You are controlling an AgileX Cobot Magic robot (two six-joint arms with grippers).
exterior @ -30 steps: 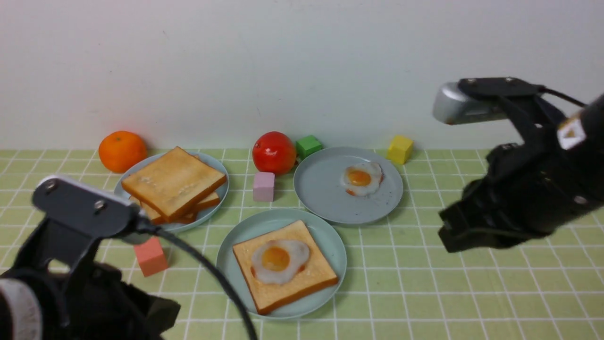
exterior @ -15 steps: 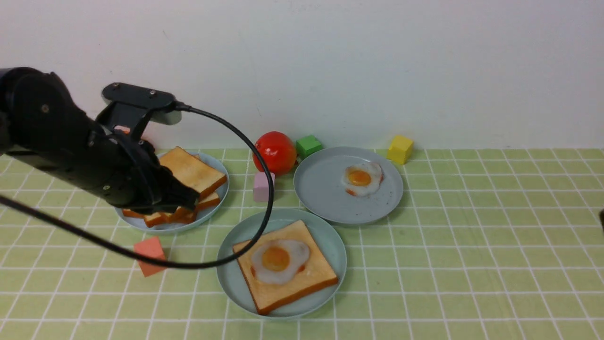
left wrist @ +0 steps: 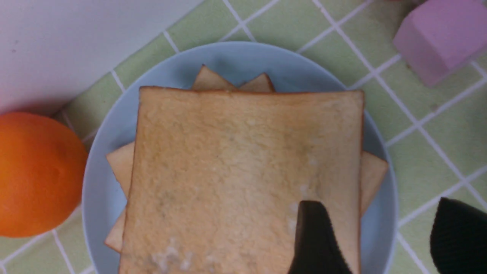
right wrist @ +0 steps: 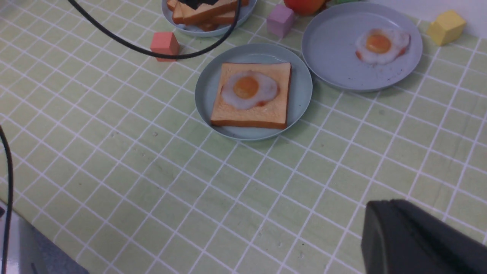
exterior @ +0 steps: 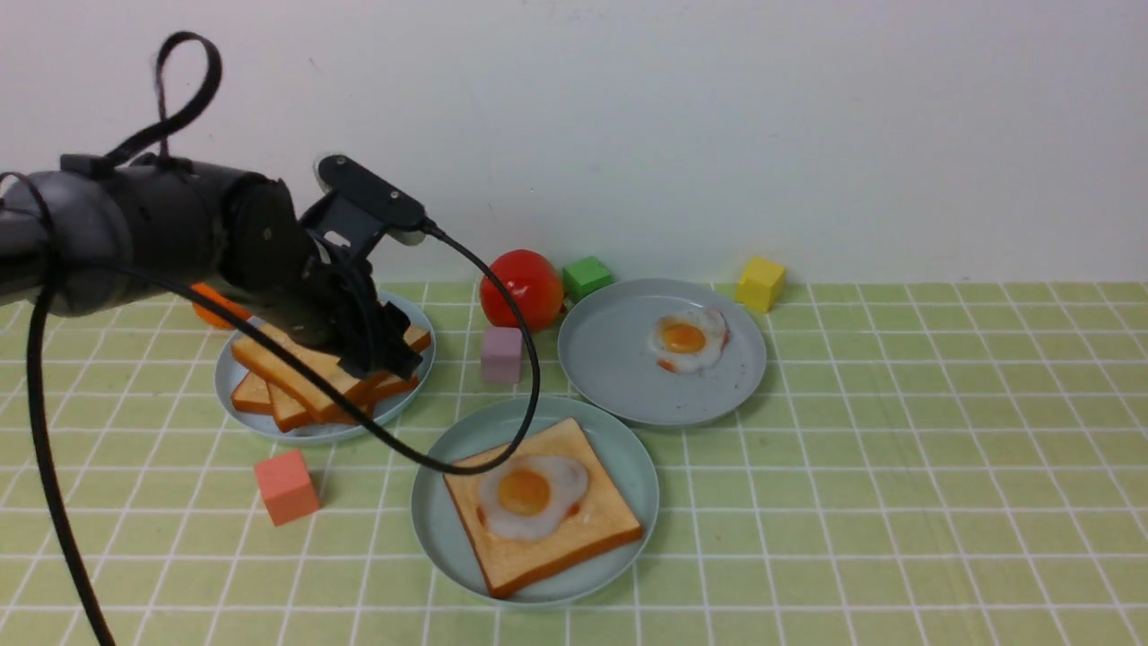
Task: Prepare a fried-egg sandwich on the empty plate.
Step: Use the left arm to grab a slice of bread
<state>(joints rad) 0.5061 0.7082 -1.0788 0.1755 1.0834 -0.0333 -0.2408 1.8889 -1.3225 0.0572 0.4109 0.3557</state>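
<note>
Above the stacked golden-brown square toast slices (left wrist: 374,175) on the grey-blue round plate (left wrist: 228,57), my left end effector (left wrist: 384,243) hung open, straddling the top slice (left wrist: 243,171) at its edge directly below.

My left arm (exterior: 161,242) is a glossy dark-grey cylinder with a flat black bracket (exterior: 368,190) and a looping black cable (exterior: 534,363); I see ribbed black fingers (left wrist: 315,239) on the left tool (left wrist: 384,243).
</note>
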